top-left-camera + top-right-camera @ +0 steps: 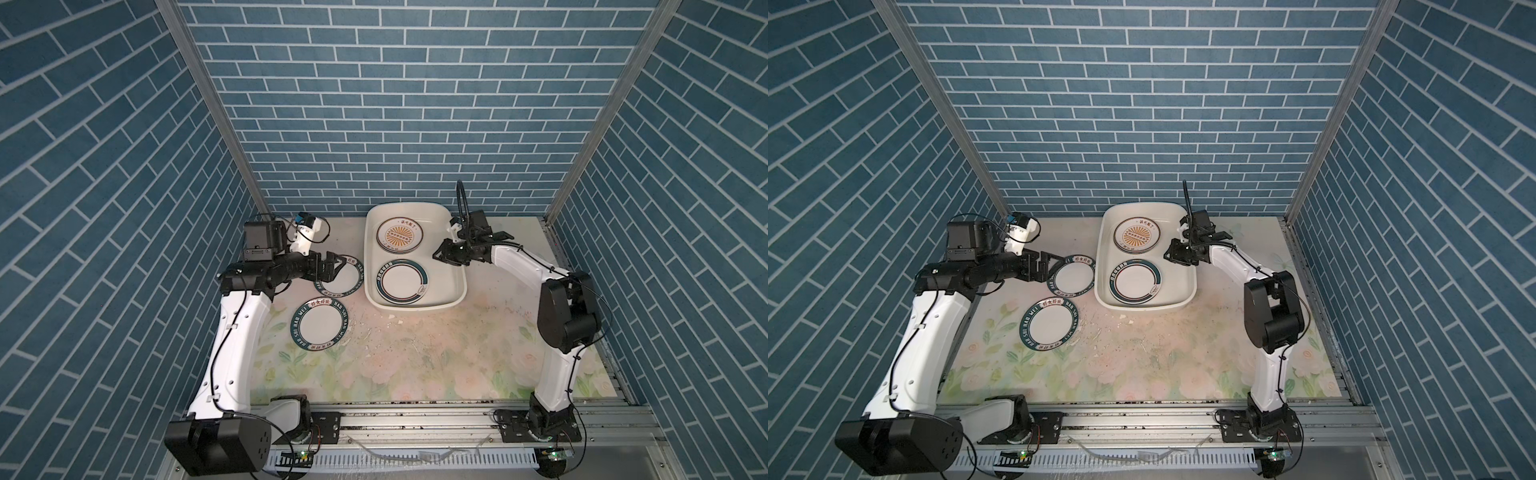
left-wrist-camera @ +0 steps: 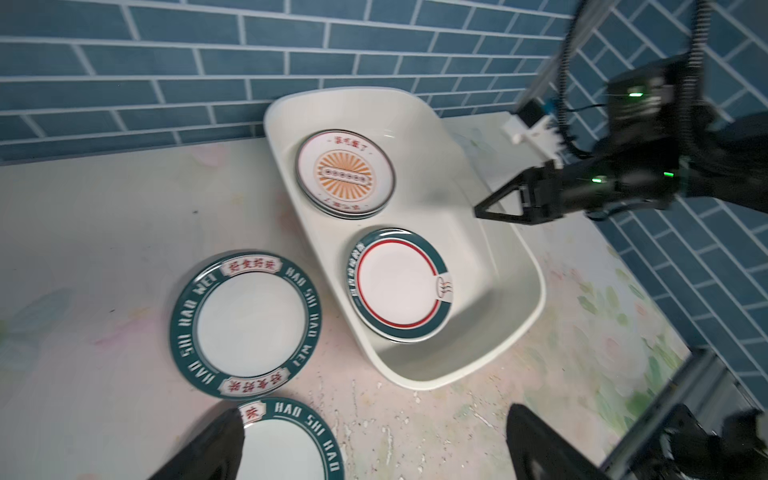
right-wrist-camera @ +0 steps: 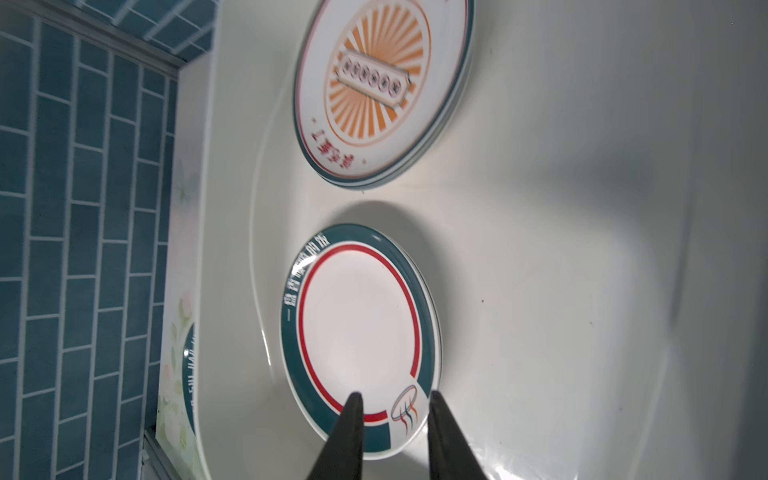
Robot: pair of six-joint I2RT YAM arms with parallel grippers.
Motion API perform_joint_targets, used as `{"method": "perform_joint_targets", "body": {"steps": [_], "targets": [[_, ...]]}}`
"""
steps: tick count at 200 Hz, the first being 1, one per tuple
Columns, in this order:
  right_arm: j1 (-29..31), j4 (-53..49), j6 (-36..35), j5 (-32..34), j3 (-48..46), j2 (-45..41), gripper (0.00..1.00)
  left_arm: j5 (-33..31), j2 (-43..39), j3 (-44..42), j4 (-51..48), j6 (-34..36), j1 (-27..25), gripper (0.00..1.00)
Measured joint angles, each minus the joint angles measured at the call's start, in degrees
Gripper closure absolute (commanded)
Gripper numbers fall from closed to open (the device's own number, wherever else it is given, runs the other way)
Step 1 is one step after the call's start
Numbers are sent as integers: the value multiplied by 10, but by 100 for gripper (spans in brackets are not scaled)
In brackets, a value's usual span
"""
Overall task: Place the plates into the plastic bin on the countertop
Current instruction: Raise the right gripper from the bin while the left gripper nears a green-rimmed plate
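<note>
Right gripper (image 3: 394, 401), jaws slightly parted and empty, hangs over the teal-and-red ringed plate (image 3: 359, 328) inside the plastic bin (image 1: 444, 291) beside the sunburst stack (image 1: 400, 236), so that placement appears complete. Left gripper (image 1: 337, 269), spread wide and holding nothing, hovers over the lettered plate (image 1: 347, 286) just outside the bin on the countertop (image 1: 436, 353), with a second lettered plate (image 1: 323, 328) farther from the bin. Next move, as judged: lower onto that plate's rim, close, and lift it over the bin wall.
</note>
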Motion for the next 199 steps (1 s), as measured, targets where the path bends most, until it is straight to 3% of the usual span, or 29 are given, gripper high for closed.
{"method": "perform_joint_targets", "body": {"steps": [26,83,122,199], "targets": [[-2,55,5,11,-52,-75,72,-33,10,1,2,-3,18,0],[-2,154,35,23,-243,-211,71,-2,70,23,-61,73,74,0],[-2,191,52,21,-319,-243,71,7,96,-14,-93,152,104,1],[-2,223,56,11,-376,-278,71,28,205,-24,-131,280,173,0]]}}
